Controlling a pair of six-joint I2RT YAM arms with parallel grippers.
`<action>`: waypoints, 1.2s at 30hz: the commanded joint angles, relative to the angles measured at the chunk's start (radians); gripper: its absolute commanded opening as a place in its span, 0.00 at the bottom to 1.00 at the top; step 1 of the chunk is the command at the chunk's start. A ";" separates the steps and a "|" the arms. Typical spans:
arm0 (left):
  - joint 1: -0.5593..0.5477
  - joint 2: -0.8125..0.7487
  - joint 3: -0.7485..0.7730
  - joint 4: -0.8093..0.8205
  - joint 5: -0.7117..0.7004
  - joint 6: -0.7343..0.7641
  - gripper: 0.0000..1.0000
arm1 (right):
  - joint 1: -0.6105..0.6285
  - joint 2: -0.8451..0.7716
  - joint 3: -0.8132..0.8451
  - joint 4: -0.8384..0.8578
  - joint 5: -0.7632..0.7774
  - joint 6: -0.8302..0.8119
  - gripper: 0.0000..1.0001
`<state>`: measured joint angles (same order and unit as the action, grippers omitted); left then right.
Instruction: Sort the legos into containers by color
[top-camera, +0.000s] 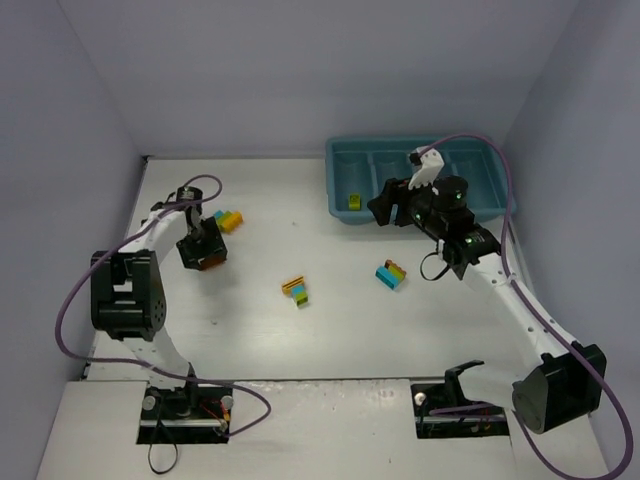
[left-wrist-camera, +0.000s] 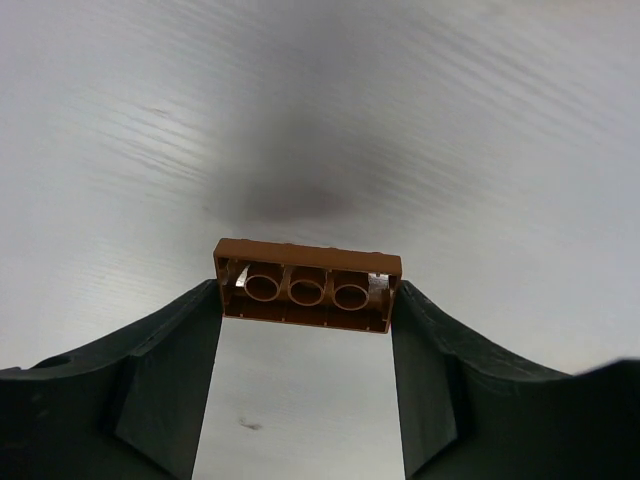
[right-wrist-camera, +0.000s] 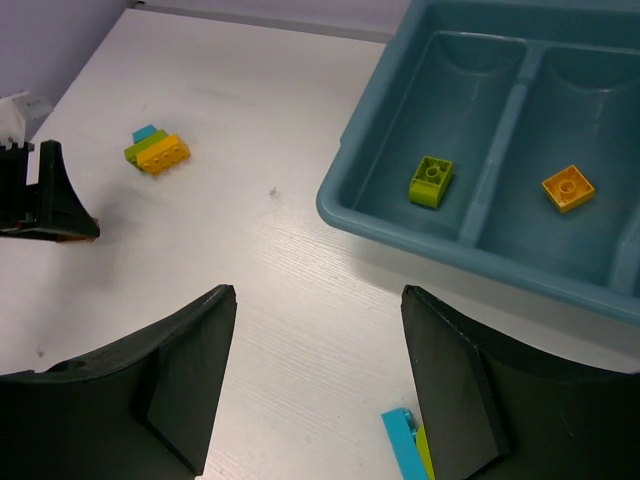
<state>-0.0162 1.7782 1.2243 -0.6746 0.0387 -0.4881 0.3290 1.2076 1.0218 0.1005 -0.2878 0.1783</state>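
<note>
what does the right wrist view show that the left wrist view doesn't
Only the right wrist view: the teal tray with a green lego in one compartment and a yellow lego in the next, a multicoloured clump on the table, and the open right gripper. Only the left wrist view: the orange lego seen from underneath, pinched by the left gripper. Both: the white table.
</note>
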 joint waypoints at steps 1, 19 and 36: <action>0.007 -0.167 0.023 0.038 0.215 -0.081 0.21 | 0.013 -0.051 0.017 0.062 -0.080 -0.010 0.63; -0.312 -0.419 -0.005 0.658 0.442 -1.047 0.24 | 0.289 0.058 0.096 0.245 0.016 0.006 0.56; -0.430 -0.407 0.027 0.780 0.365 -1.185 0.25 | 0.343 0.222 0.221 0.337 0.052 -0.026 0.53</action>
<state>-0.4343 1.3811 1.2007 0.0071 0.4171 -1.6371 0.6632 1.4193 1.1858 0.3195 -0.2619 0.1692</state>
